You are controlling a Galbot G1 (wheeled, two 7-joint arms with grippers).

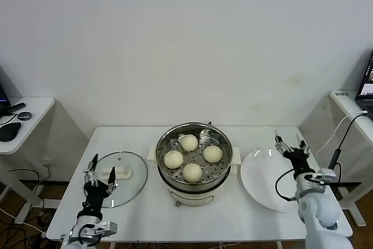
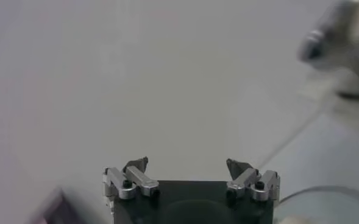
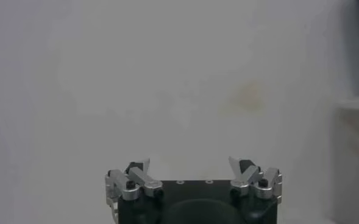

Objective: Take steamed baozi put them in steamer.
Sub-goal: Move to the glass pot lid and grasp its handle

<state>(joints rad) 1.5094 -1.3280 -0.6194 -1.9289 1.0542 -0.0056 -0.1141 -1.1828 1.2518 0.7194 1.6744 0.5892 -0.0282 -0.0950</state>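
The steamer (image 1: 194,178) stands at the middle of the white table, a shiny steel pot on a white base. Several cream-white baozi lie on its perforated tray: one at the back (image 1: 189,142), one at the left (image 1: 173,158), one at the right (image 1: 213,153), one at the front (image 1: 192,172). My left gripper (image 1: 101,172) is open and empty at the table's front left, over the glass lid; its fingers (image 2: 136,165) point at the wall. My right gripper (image 1: 289,141) is open and empty above the white plate's far edge; it also shows in the right wrist view (image 3: 189,164).
The round glass lid (image 1: 127,186) with a white handle lies left of the steamer. A bare white plate (image 1: 262,183) lies to its right. Side tables stand at the far left (image 1: 35,109) and far right (image 1: 345,100). A black cable (image 1: 341,144) hangs by the right arm.
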